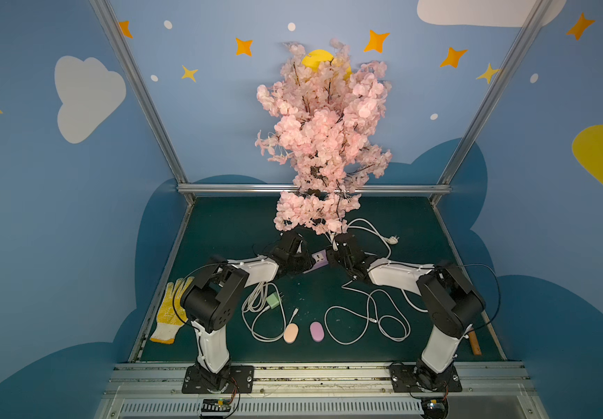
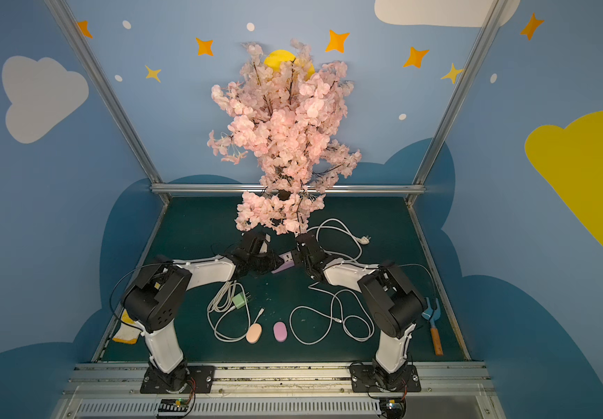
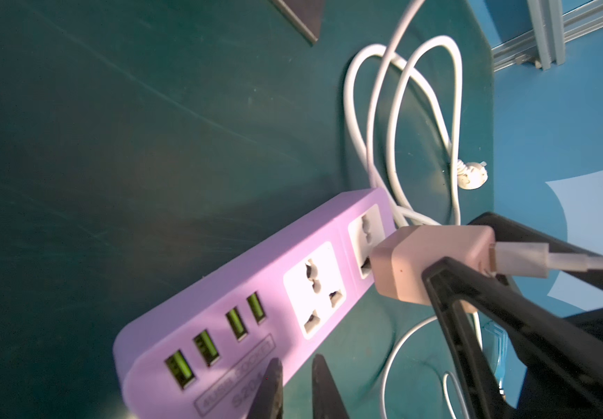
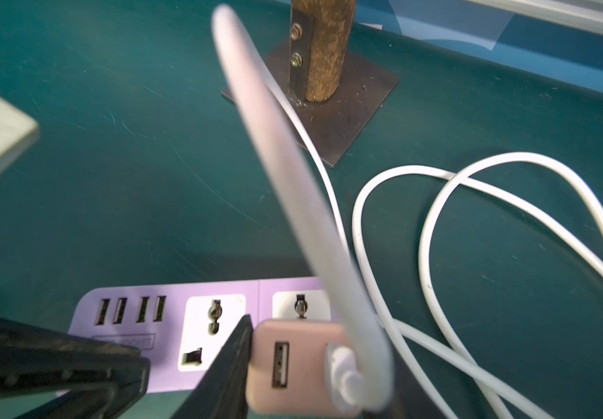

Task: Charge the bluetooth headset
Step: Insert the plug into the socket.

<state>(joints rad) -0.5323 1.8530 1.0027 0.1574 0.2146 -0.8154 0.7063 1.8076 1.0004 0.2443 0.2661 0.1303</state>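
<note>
Charger block (image 3: 434, 261), pale pink and rounded, against lilac power strip (image 3: 220, 290).

A lilac power strip (image 3: 220, 290) carries the only writing in sight: a boxed label (image 3: 236, 377) beside its 4 USB ports (image 3: 205, 348), seen from the left wrist camera. The lower of its 2 lines begins "S20", with the rest hidden. The upper line is blurred and appears to end in "SOCKET". The right wrist view shows the same label (image 4: 124, 342), too smeared to read. Nothing legible shows in either top view.
</note>
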